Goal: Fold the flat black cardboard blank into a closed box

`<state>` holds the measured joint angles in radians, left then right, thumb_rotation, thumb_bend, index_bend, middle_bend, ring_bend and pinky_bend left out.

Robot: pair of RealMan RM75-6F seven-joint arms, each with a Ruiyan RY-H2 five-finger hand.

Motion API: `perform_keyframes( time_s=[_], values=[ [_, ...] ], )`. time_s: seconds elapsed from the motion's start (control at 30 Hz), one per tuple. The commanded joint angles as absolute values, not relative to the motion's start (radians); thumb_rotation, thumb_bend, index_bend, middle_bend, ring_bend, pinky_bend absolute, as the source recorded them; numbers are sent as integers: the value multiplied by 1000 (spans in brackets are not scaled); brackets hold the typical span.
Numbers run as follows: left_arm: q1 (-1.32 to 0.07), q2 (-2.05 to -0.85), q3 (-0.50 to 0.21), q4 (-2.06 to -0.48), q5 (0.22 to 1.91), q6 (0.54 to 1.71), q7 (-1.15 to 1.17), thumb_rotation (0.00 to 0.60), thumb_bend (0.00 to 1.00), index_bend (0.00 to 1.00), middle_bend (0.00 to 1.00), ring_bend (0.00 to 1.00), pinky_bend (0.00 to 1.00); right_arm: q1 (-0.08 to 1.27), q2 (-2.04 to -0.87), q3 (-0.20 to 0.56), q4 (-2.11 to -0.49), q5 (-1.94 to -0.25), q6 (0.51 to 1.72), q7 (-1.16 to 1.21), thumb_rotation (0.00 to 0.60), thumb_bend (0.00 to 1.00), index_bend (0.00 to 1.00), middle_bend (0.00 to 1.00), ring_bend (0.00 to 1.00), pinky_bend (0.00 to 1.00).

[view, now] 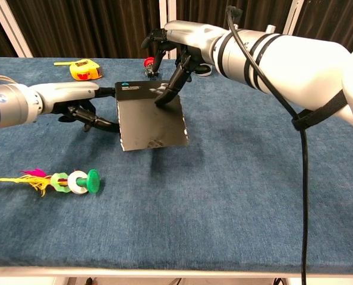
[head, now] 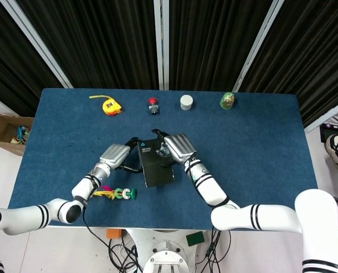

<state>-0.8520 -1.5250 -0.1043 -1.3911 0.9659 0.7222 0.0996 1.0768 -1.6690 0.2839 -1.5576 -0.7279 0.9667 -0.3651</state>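
The black cardboard box (head: 156, 165) (view: 151, 119) is folded into a box shape and rests on the blue table, its large dark face turned toward the chest camera. My left hand (head: 116, 154) (view: 75, 98) grips its left side, fingers along the top edge and thumb against the lower left edge. My right hand (head: 179, 148) (view: 176, 44) reaches over from behind, and its thumb presses on the labelled top face. The box's far side is hidden.
Along the table's far edge (head: 157, 90) stand a yellow tape measure (head: 109, 105) (view: 85, 70), a red button (head: 153, 104), a white jar (head: 186, 102) and a green object (head: 227, 100). A feathered ring toy (head: 119, 194) (view: 69, 181) lies at front left. A carton (head: 7, 132) sits on the floor.
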Motion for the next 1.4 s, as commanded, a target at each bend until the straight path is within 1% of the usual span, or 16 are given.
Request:
perform_keyframes(
  time_s=[0.03, 0.13, 0.2, 0.3, 0.4, 0.43, 0.5, 0.6, 0.67, 0.83, 1.0, 1.03, 1.13, 1.2, 1.27, 1.4],
  values=[
    [-849, -1489, -92, -1419, 941, 712, 128, 247, 2, 0, 0, 541, 850, 1075, -1679, 276, -1552, -745, 968, -371, 600, 0, 198, 313, 740, 1000],
    [-851, -1446, -76, -1450, 909, 693, 156, 298, 2, 0, 0, 529, 818, 1070, -1698, 263, -1536, -777, 974, -378, 600, 0, 213, 314, 739, 1000],
    [-855, -1425, -64, -1464, 887, 678, 173, 356, 3, 0, 0, 529, 811, 1069, -1712, 251, -1518, -803, 982, -386, 600, 0, 229, 315, 740, 1000],
    [-861, -1408, -55, -1479, 862, 652, 179, 416, 3, 0, 0, 529, 804, 1066, -1742, 241, -1480, -832, 992, -392, 600, 0, 248, 316, 740, 1000],
    [-865, -1402, -49, -1481, 851, 653, 190, 452, 2, 0, 0, 529, 800, 1064, -1767, 241, -1445, -852, 994, -392, 600, 0, 262, 316, 740, 1000],
    [-864, -1400, -48, -1484, 848, 659, 193, 455, 2, 0, 0, 529, 800, 1064, -1773, 241, -1434, -860, 997, -396, 600, 0, 270, 317, 743, 1000],
    [-861, -1390, -48, -1492, 841, 684, 205, 485, 2, 0, 0, 529, 799, 1064, -1790, 238, -1408, -883, 1006, -406, 600, 0, 288, 322, 749, 1000],
    [-851, -1365, -48, -1511, 830, 739, 233, 569, 2, 0, 0, 529, 799, 1062, -1809, 226, -1372, -920, 1015, -419, 600, 1, 320, 333, 752, 1000],
    [-839, -1342, -54, -1528, 819, 785, 246, 593, 2, 0, 0, 529, 799, 1059, -1824, 208, -1337, -962, 1027, -434, 600, 7, 346, 344, 756, 1000],
    [-810, -1289, -77, -1565, 808, 877, 257, 600, 2, 0, 0, 529, 799, 1049, -1863, 161, -1236, -1077, 1036, -419, 600, 50, 448, 380, 771, 1000],
    [-769, -1289, -102, -1553, 857, 996, 257, 600, 2, 0, 0, 511, 798, 1048, -1914, 95, -1064, -1249, 1061, -373, 600, 200, 597, 439, 784, 1000],
    [-762, -1295, -104, -1548, 869, 1015, 257, 600, 2, 0, 0, 508, 798, 1049, -1925, 84, -1028, -1278, 1066, -366, 600, 222, 614, 449, 786, 1000],
    [-741, -1310, -110, -1535, 908, 1053, 244, 600, 2, 0, 0, 500, 796, 1050, -1959, 59, -926, -1351, 1078, -331, 600, 332, 668, 500, 799, 1000],
    [-731, -1318, -110, -1527, 931, 1058, 231, 600, 2, 0, 0, 500, 795, 1050, -1981, 49, -867, -1389, 1086, -310, 600, 389, 693, 527, 807, 1000],
    [-724, -1321, -110, -1520, 945, 1055, 222, 600, 2, 0, 0, 500, 794, 1049, -1996, 47, -829, -1410, 1090, -295, 600, 416, 702, 535, 809, 1000],
    [-706, -1324, -116, -1510, 968, 1058, 205, 600, 2, 0, 0, 499, 794, 1041, -2011, 56, -790, -1442, 1107, -259, 600, 428, 706, 540, 809, 1000]
  ],
)
